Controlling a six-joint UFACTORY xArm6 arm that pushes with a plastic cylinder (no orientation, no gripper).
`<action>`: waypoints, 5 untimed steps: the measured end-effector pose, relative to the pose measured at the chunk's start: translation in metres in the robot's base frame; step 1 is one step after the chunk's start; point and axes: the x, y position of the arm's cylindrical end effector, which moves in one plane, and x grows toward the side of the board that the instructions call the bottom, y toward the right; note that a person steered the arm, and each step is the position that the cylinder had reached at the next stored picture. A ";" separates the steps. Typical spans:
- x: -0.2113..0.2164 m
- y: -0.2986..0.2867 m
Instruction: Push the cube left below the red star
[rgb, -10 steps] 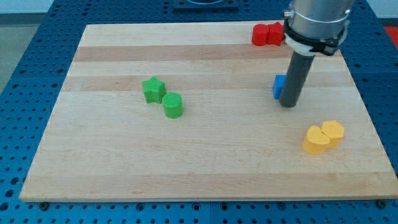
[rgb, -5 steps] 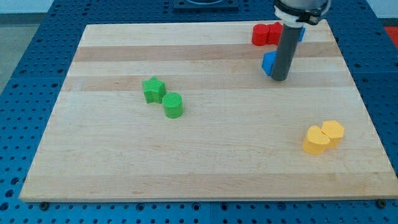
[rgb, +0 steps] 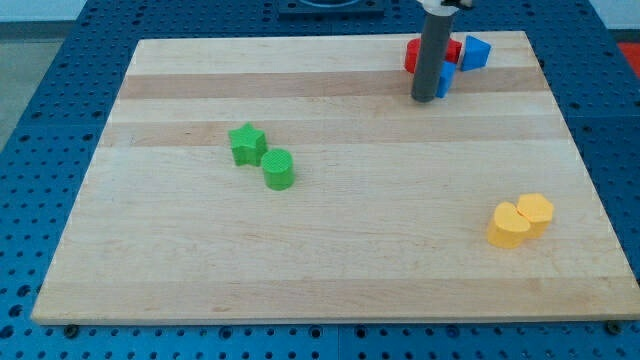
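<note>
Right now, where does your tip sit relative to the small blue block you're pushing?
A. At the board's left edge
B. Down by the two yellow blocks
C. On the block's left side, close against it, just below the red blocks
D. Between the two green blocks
C: my tip sits close against the left side of the small blue block, just below the red blocks at the view's top.

My tip (rgb: 425, 98) and blue cube (rgb: 446, 78) farther up, nearer red star (rgb: 418, 52).

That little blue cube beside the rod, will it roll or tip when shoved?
Probably neither. The blue cube looks low and flat-sided, so it likely slides on the smooth wooden board. It may twist, since my tip sits at its left. The red blocks just above could stop it.
</note>
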 end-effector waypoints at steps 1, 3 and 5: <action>-0.004 -0.006; -0.020 0.008; -0.027 0.026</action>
